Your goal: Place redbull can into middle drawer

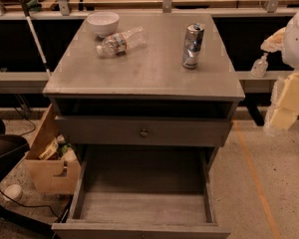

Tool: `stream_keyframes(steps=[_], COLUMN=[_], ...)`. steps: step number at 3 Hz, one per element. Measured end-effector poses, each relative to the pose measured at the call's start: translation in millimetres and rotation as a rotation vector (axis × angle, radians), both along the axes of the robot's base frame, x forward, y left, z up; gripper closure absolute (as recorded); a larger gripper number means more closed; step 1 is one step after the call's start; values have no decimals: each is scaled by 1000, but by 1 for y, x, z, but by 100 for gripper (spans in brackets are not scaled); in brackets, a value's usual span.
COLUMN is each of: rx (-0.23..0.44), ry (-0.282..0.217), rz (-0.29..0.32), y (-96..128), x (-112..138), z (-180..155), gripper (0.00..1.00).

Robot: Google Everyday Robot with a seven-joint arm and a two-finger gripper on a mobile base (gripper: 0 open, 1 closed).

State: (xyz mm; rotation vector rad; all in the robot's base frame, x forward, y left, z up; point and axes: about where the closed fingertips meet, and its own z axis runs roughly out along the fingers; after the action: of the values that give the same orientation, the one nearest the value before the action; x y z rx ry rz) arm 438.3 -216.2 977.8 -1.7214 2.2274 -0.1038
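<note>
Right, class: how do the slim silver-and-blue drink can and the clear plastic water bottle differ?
The slim silver-and-blue drink can stands upright; the clear plastic water bottle lies on its side. The can is opaque metal; the bottle is see-through. Both rest on the grey cabinet top, apart from the claw at the picture's right edge.

Cabinet top [149, 73] above the pulled-out middle drawer [142, 206]
On top: bowl [102, 23] upper left, bottle [120, 42] lying just before it, redbull can [193, 46] upright, upper right; gripper [284, 114] at frame's right edge.
</note>
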Motion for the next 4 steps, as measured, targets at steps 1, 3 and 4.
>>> stream_keyframes(steps=[1,3,4], rx=[7,215,376], ry=[-20,-176,-288], rz=[-9,-192,-275], y=[-1,-36,-52], x=[4,70,112], z=[2,-4,-6], gripper=[0,0,0])
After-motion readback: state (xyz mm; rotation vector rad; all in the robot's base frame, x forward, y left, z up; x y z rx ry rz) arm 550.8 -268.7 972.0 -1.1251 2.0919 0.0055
